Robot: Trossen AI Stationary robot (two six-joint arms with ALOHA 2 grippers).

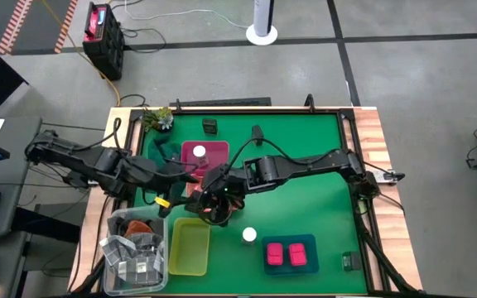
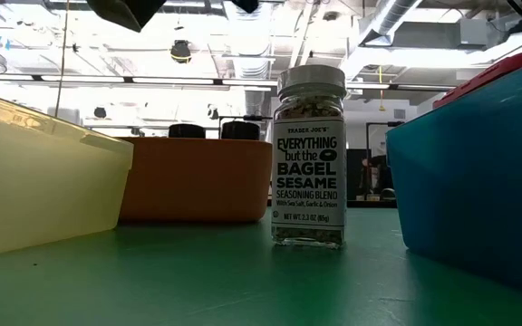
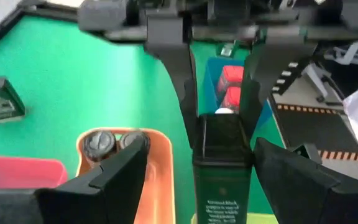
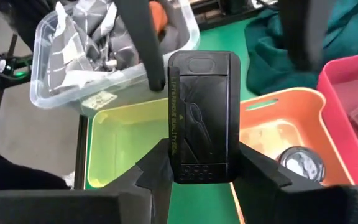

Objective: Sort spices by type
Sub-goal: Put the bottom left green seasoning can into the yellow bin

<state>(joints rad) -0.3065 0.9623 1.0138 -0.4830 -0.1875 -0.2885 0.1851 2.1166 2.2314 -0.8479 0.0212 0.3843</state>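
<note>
Dark box (image 4: 202, 118) (hidden low) in right pincer (image 4: 204, 171)

The right tool (image 4: 204, 171) holds a box (image 4: 204, 118) above the tabletop (image 1: 305, 149); under it sit two trays (image 4: 278, 134), jars (image 4: 300, 163) in one, a bin (image 4: 104, 43) beyond.

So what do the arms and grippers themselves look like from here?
Both arms are dark, jointed links with black cables running along them. The left gripper has broad, matte black angular fingers. The right gripper has the same dark wedge-shaped fingers. A yellow tag is visible on the left gripper.
</note>
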